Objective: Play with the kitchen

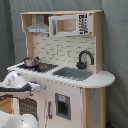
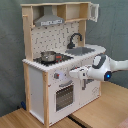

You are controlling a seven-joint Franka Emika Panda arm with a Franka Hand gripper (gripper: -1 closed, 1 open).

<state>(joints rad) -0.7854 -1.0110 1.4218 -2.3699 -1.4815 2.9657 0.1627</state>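
Kitchen (image 2: 60,60) stood upright on the wooden tabletop (image 2: 107,107) in both exterior views, a white and light-wood toy with its long axis vertical from the oven at the bottom to the grey hood (image 2: 49,21) and upper shelf at the top. Its front, carrying the oven door (image 2: 65,95) and the row of knobs (image 2: 56,76), faced the near right in the second exterior view, toward the side the arm reached in from. On its counter a small pot (image 2: 48,56) sat on the stovetop, with the sink (image 2: 82,50) and black faucet (image 2: 75,39) farther along. The claw (image 2: 75,74) lay just in front of the knob strip above the oven door in the second exterior view, the arm stretching in roughly level from the second exterior view's right, so the kitchen's front panel lay directly ahead of the fingertips, along the arm's own line. Whether the tips touched the panel could not be told, nor whether the claw was released or clenched. In the first exterior view the arm (image 1: 17,87) showed at the first exterior view's left, beside the stove end of the counter. The coming move likely turned on that short gap between claw and knobs, a straight push or a turn at the panel.
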